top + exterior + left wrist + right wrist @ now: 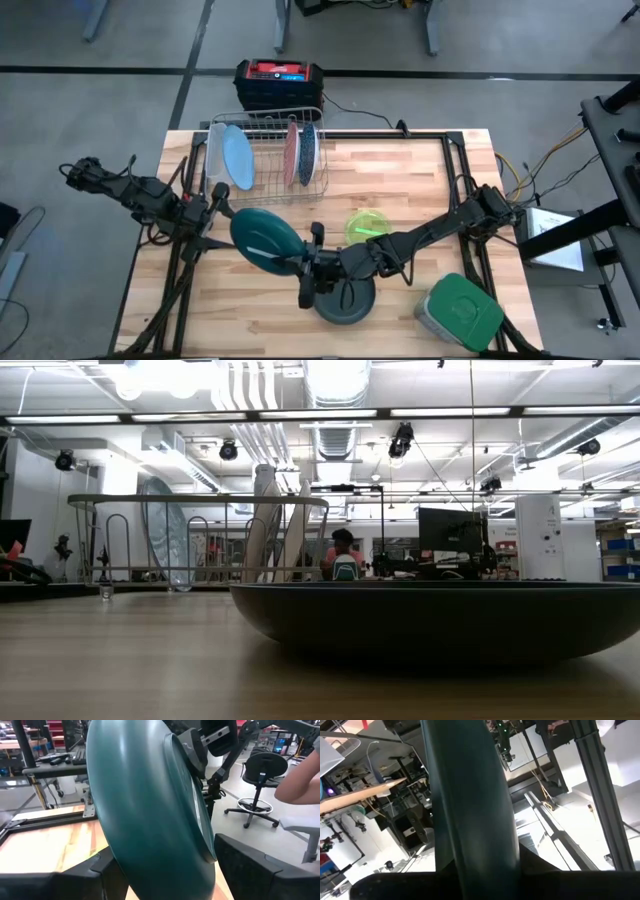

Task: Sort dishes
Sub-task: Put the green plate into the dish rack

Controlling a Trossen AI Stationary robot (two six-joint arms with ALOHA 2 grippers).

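From above we see a dark green plate [265, 236] held up over the wooden table [420, 170], between the two arms. The left gripper [222, 212] is at the plate's left edge, and the right gripper [300, 264] is at its lower right edge. Just below them a dark grey-teal bowl [346, 303] sits on the table, and a lime green dish [368, 223] lies near it. At the back stands a wire rack [268, 158] with a white plate [216, 152], a light blue plate [238, 157], a reddish plate [292, 154] and a dark plate [308, 153] standing on edge. A grey box with a green lid [460, 312] sits at the front right. From table height we see the big dark bowl [440, 622] close up, with the rack [200, 540] far behind and a person [343, 555] in the room. From the left wrist we see the green plate [145, 810] between that gripper's fingers [250, 870], which stand wide around it. From the right wrist we see the plate's edge [470, 805] with the jaws clamped tight on it.
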